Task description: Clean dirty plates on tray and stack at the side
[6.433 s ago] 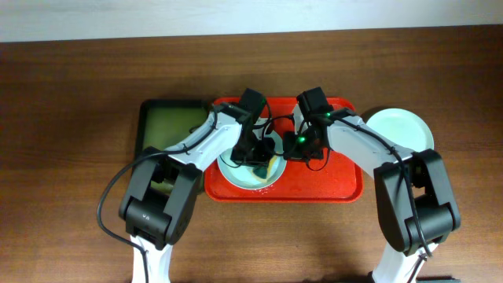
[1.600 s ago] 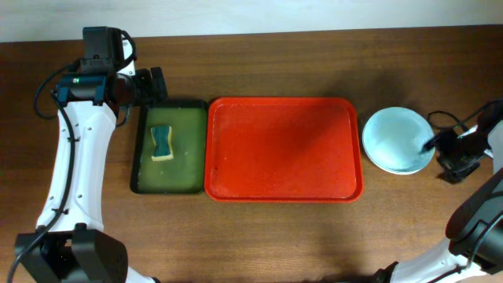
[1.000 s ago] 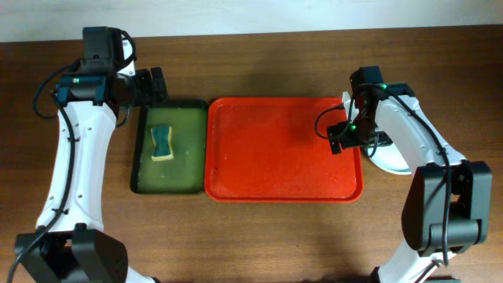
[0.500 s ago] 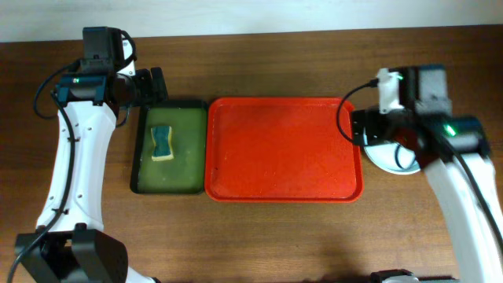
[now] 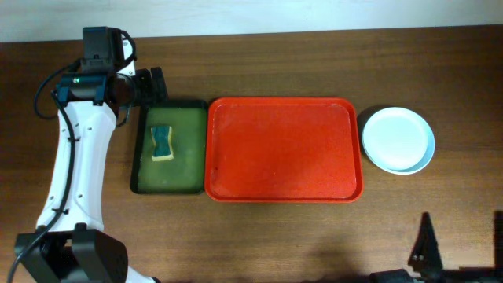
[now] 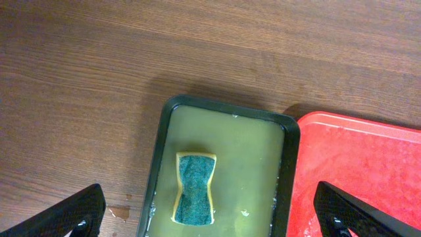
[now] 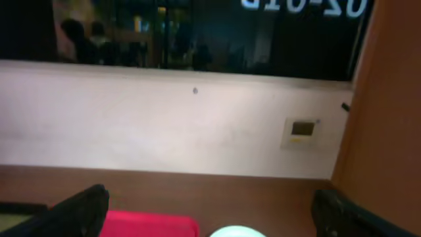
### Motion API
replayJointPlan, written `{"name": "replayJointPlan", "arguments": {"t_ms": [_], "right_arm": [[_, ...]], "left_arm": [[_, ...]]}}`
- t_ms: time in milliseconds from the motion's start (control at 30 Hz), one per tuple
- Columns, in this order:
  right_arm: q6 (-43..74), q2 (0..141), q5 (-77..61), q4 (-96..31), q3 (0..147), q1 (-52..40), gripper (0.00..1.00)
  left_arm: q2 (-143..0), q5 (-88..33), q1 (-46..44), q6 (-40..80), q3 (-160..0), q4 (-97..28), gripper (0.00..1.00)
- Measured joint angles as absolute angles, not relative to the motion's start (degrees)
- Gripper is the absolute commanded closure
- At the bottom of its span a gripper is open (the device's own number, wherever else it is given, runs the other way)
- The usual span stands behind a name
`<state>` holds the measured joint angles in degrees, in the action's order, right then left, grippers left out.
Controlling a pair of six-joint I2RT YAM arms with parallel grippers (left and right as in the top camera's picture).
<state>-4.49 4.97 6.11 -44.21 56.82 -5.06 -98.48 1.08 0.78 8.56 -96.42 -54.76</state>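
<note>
The red tray [image 5: 283, 149] lies bare in the middle of the table, also showing in the left wrist view [image 6: 368, 178] and the right wrist view [image 7: 151, 225]. The plates [image 5: 397, 139] sit stacked on the table right of it, a white one on top and a pale blue rim under it; the stack's edge [image 7: 240, 232] shows in the right wrist view. My left gripper [image 5: 151, 85] hangs open above the back left corner of the green tray, holding nothing. My right gripper [image 7: 214, 224] is open and empty, drawn back, facing the wall.
A dark green tray [image 5: 187, 177] with a few drops of water holds a green-and-yellow sponge [image 6: 195, 187] left of the red tray. Dark parts of the right arm [image 5: 424, 248] show at the bottom edge. A wall runs behind the table.
My right arm has pulled back from the plate stack to the front edge of the overhead view, uncovering the white top plate. The left arm has moved up and to the left.
</note>
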Motion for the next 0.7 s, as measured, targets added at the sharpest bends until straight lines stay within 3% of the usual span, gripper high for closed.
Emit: {"name": "replayJointPlan", "arguments": {"t_ms": [133, 200, 267, 467, 700], "right_arm": [[-4.5, 0.6, 4.3, -20.2, 39.5, -4.8, 0.01], [-4.5, 0.6, 3.1, 3.2, 25.1, -4.7, 0.01], [-4.5, 0.6, 2.6, 12.1, 16.6, -4.7, 0.01], [-4.5, 0.6, 1.5, 14.2, 1.9, -4.7, 0.01], [-4.5, 0.7, 0.4, -4.3, 0.6, -4.6, 0.01]], "left_arm": [[-98.5, 1.1, 0.8, 8.6, -96.4, -54.8, 0.00], [-98.5, 1.1, 0.8, 8.6, -96.4, -54.8, 0.01], [-98.5, 1.1, 0.8, 8.6, -96.4, -54.8, 0.00], [-98.5, 1.1, 0.8, 8.6, -96.4, -54.8, 0.00], [-98.5, 1.1, 0.8, 8.6, -96.4, -54.8, 0.01]]}}
